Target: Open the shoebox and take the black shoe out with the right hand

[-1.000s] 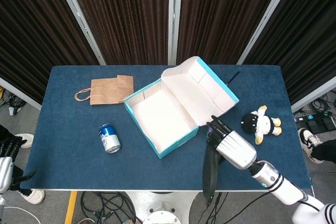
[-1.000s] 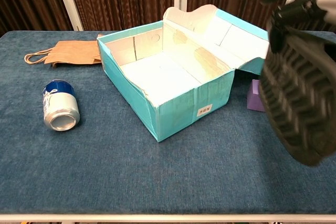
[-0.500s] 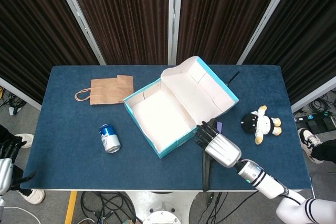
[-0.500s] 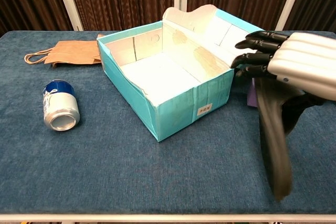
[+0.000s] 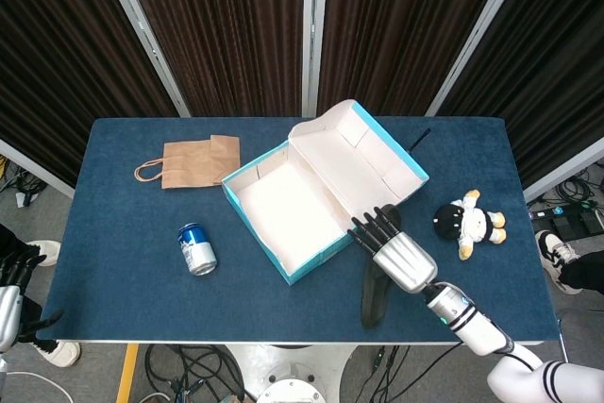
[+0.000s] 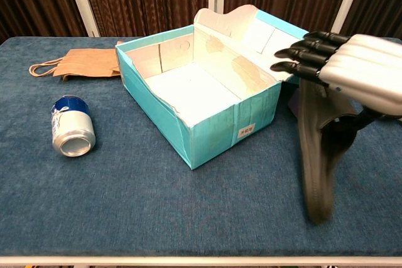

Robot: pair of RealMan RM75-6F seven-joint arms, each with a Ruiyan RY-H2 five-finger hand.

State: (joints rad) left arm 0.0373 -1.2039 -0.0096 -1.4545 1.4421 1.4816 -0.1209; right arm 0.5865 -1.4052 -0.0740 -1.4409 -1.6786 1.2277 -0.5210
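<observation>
The teal shoebox (image 5: 319, 260) (image 6: 226, 131) stands open in the middle of the table, its white inside empty and its lid (image 5: 363, 158) folded back to the right. My right hand (image 5: 396, 254) (image 6: 355, 76) grips the black shoe (image 5: 374, 288) (image 6: 316, 158) just right of the box's front corner. The shoe hangs long-side down with its lower end at or just above the cloth; it is blurred. My left hand (image 5: 9, 304) shows only at the lower left edge of the head view, off the table, its fingers too cut off to read.
A blue and silver can (image 5: 197, 248) (image 6: 73, 134) lies on its side left of the box. A brown paper bag (image 5: 193, 159) (image 6: 81, 63) lies flat at the back left. A small black and white plush toy (image 5: 470, 224) sits to the right of the right hand.
The right hand has carried the shoe left, closer to the box, and lower. The shoe turned from sole-on to edge-on in the chest view. The box, can and bag stayed put.
</observation>
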